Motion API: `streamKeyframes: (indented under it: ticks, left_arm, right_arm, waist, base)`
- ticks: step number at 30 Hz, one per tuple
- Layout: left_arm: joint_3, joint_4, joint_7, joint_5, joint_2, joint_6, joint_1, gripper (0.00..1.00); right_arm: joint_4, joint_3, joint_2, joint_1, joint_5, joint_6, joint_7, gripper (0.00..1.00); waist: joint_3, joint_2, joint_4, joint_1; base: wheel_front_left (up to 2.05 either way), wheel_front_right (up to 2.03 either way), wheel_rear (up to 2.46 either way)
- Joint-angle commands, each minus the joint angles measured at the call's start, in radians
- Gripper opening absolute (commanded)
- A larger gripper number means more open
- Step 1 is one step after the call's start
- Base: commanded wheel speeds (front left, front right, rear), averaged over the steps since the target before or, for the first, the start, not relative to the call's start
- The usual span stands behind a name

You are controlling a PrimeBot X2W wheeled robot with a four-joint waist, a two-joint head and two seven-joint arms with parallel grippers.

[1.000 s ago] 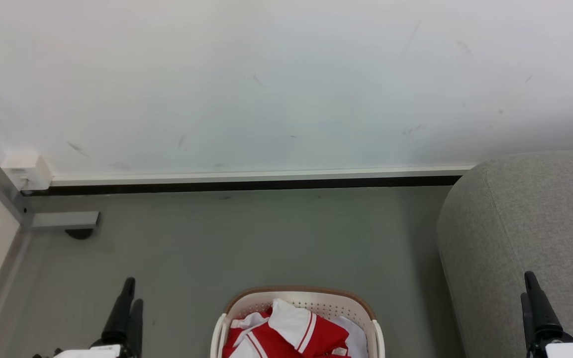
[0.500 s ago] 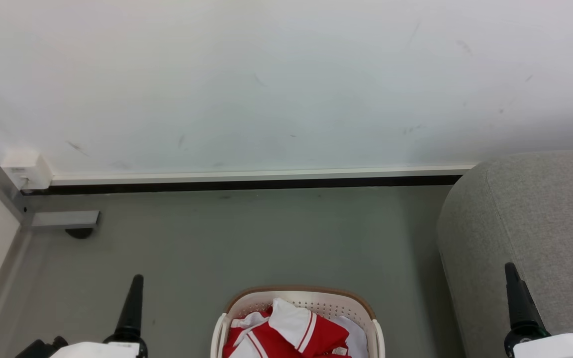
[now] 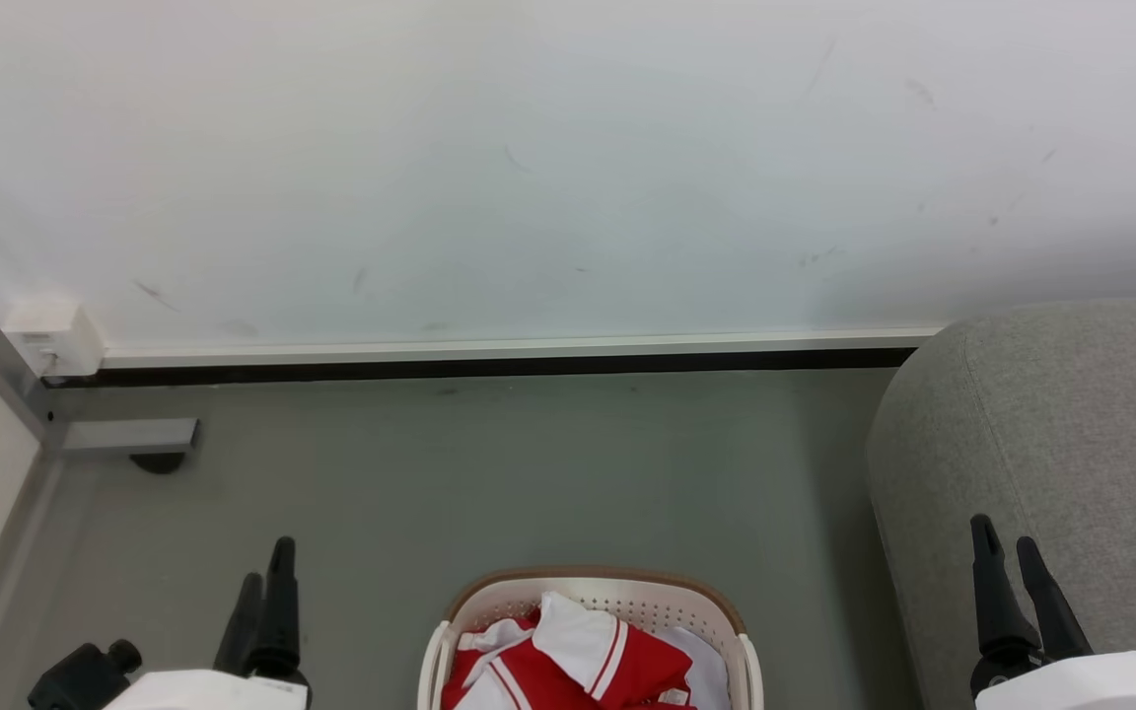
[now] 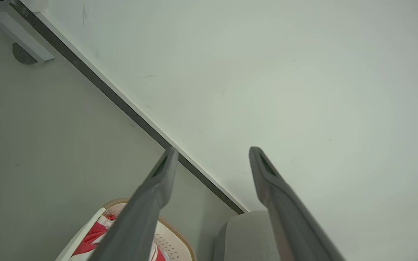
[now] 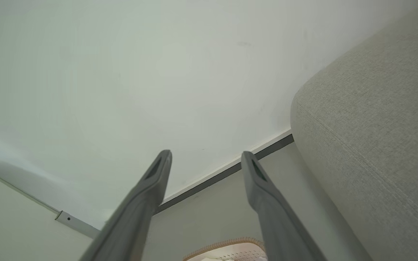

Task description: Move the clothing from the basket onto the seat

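Crumpled red-and-white clothing [image 3: 578, 661] lies in the cream perforated plastic basket [image 3: 593, 574], bottom centre, inward of both grippers. The left gripper [image 3: 267, 559], lower left (seemingly nearer), and right gripper [image 3: 1002, 532], lower right against the light grey upholstered seat [image 3: 1071, 414], stand spread, holding nothing.

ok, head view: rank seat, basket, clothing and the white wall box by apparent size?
Largest to smallest, as seen:
1. seat, cut off at the right edge
2. basket, cut off at the bottom edge
3. clothing, lying inside the basket
4. white wall box
The cut-off edges hide the true extents of the first three.
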Motion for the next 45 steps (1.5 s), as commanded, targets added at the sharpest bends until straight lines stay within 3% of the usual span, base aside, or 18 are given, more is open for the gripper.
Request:
streamKeyframes:
  ticks: [1, 24, 45]
  left_arm:
    - [0.002, -0.015, -0.01, 0.046, 0.009, 0.002, -0.006, 1.0]
    - [0.005, -0.043, -0.079, 0.378, 0.013, 0.004, 0.017, 1.0]
    - [-0.012, -0.039, -0.128, 0.603, 0.032, 0.014, 0.026, 1.0]
  right_arm:
    - [-0.009, 0.002, -0.009, -0.022, -0.048, -0.001, -0.011, 1.0]
    - [-0.007, -0.008, -0.001, -0.013, -0.383, -0.001, -0.08, 1.0]
    - [0.016, -0.022, -0.002, 0.004, -0.58, -0.001, -0.128, 1.0]
  waist:
    - [0.0, -0.0001, 0.0, 0.0]
    - [-0.001, -0.0001, 0.0, 0.0]
    - [-0.003, -0.0001, 0.0, 0.0]
  base:
    - [0.0, 0.0, 0.0]
    - [0.0, 0.0, 0.0]
    - [0.0, 0.0, 0.0]
